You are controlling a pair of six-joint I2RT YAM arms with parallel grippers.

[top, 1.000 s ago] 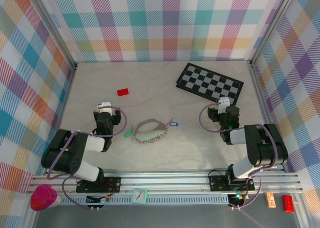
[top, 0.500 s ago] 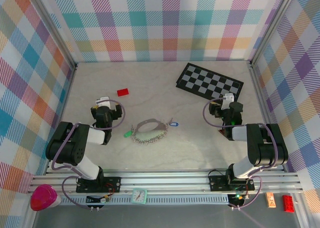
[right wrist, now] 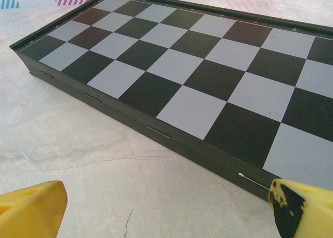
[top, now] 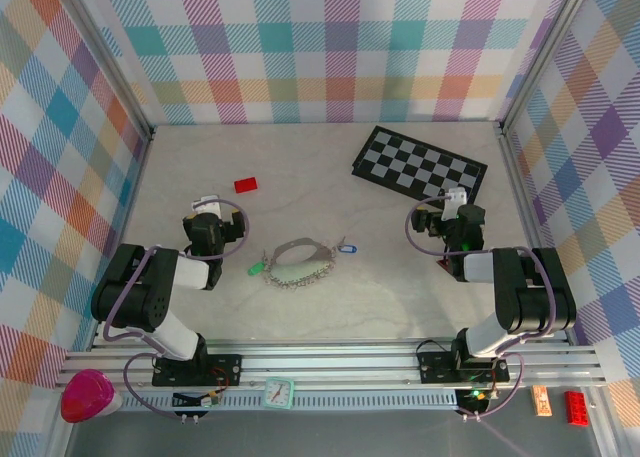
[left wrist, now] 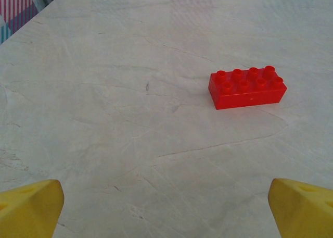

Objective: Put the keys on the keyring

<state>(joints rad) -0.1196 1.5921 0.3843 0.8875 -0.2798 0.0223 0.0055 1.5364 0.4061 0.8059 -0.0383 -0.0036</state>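
One keyring (top: 297, 265), frame centre; blue key (top: 347, 246) at its upper right, green key (top: 256, 269) at its left. The left gripper (left wrist: 166, 204) and right gripper (right wrist: 166, 207) are both spread wide, empty.

keyring (top: 297, 264) mid-table | left key (top: 256, 268) beside | right key (top: 346, 247) beside | checkerboard (top: 420, 167) behind

Left gripper (left wrist: 166, 209) with jaws spread wide, holding nothing; right gripper (right wrist: 166, 209) likewise; arms folded low, well apart.

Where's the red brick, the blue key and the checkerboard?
red brick (left wrist: 247, 98): left wrist view, front side face.
blue key (top: 347, 246): top external view, its blue head.
checkerboard (right wrist: 192, 66): right wrist view, its chequered top.
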